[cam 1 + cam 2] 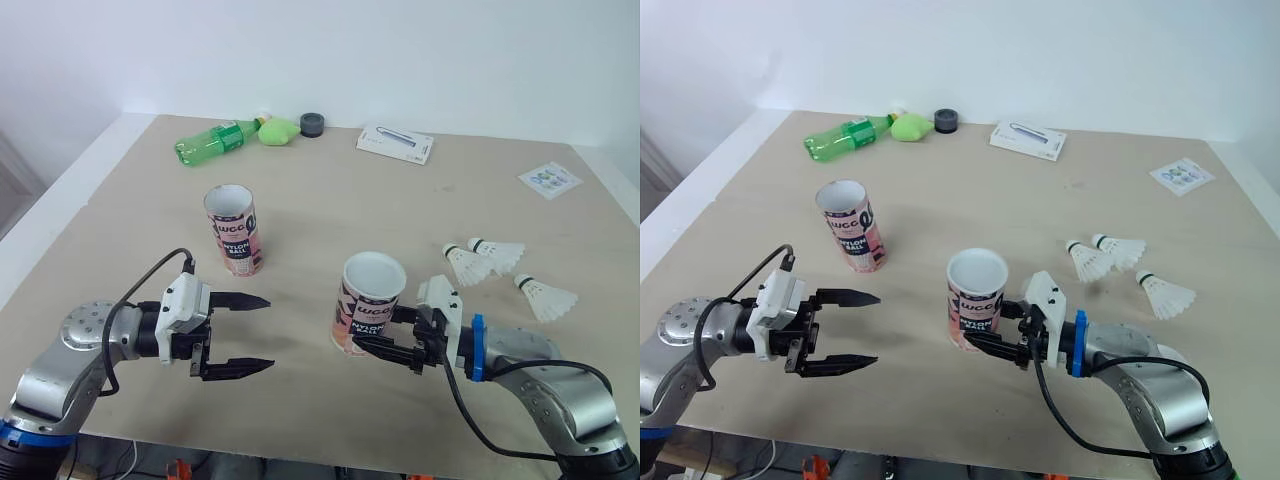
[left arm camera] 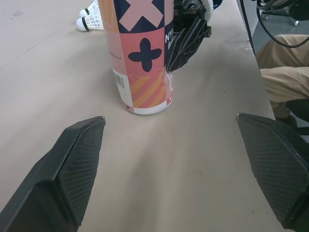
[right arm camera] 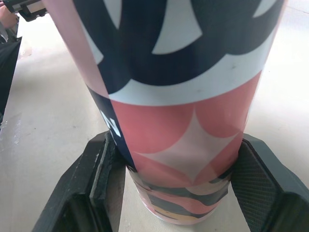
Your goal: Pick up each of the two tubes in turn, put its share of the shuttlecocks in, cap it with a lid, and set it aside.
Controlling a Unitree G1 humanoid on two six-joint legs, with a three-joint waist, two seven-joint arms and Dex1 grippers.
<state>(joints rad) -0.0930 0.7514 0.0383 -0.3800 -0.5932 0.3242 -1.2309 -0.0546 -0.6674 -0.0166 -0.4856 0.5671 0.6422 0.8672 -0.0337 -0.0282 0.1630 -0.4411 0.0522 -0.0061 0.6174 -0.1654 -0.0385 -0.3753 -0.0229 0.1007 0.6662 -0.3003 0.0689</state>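
If lifted from so low a grip, could tip or slip: right gripper (image 1: 375,332) closed around near tube (image 1: 370,290) at base. Left gripper (image 1: 270,333) wide open, empty.

**Pink, navy, white tubes**

Your near tube (image 1: 368,305) is banded salmon pink, navy and white, with a navy cross and orange stripes low down. The far tube (image 1: 234,232) shows the same pink with black lettering. The shuttlecocks (image 1: 497,257) are white, dark-banded; the bottle (image 1: 212,141) is green.
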